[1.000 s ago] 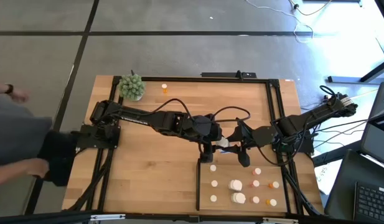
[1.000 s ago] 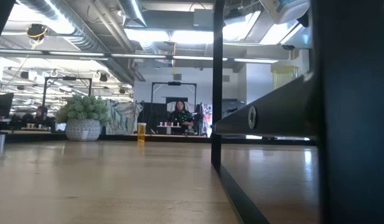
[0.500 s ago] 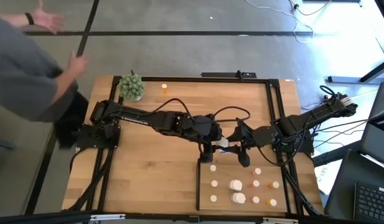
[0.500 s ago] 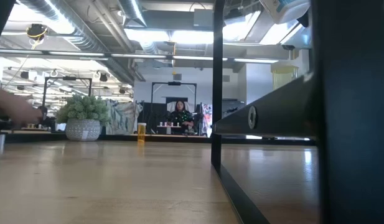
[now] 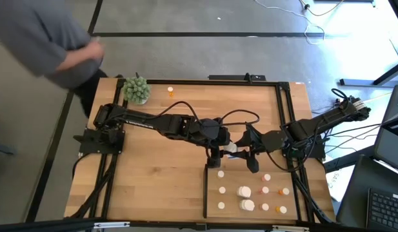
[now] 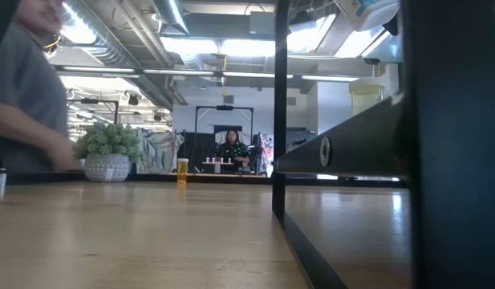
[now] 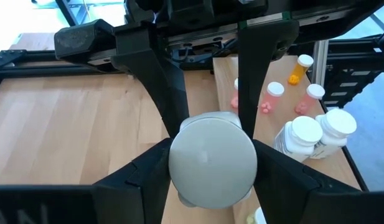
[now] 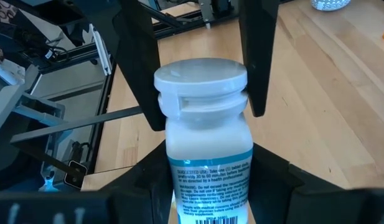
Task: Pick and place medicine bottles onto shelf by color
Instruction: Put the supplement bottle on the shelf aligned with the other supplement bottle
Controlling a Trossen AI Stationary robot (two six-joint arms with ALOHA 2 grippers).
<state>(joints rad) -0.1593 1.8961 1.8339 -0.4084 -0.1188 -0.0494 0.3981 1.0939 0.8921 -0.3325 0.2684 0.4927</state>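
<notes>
One chunky white medicine bottle point(image 5: 232, 148) with a blue-banded label hangs above mid-table, just beyond the shelf's far edge point(image 5: 244, 169), between both grippers. My left gripper point(image 7: 211, 163) is shut on its cap end and my right gripper point(image 8: 210, 180) on its labelled body. The shelf point(image 5: 211, 193) lies at the near right with its black strip on its left side. Several small white, pink and orange bottles and two chunky white ones point(image 5: 245, 198) stand on it. One orange bottle point(image 5: 170, 91) stands alone near the far edge. My left gripper pinches the bottle's white cap point(image 7: 179, 165) between its two fingers, one on each side of the rim. It comes from the table's left, slanting a little downward, and the cap's flat top faces its camera. The bottle is clear of the table. My right gripper pinches the bottle's labelled body point(image 8: 179, 180) between its two fingers, below the cap. It comes from the table's right, slanting a little downward, with the fingers lying along the bottle. The bottle lies about level, cap toward the table's left, lifted clear.
A green spiky plant ball point(image 5: 137, 90) in a pot sits at the far left corner. A person in grey point(image 5: 50, 38) stands just beyond that corner. The black table frame point(image 5: 276, 82) runs along the far and right edges. Bare wood lies left of the shelf point(image 5: 153, 187).
Both arms and the bottle have kept still. The person has walked from beside the table's left edge round to beyond its far left corner.
</notes>
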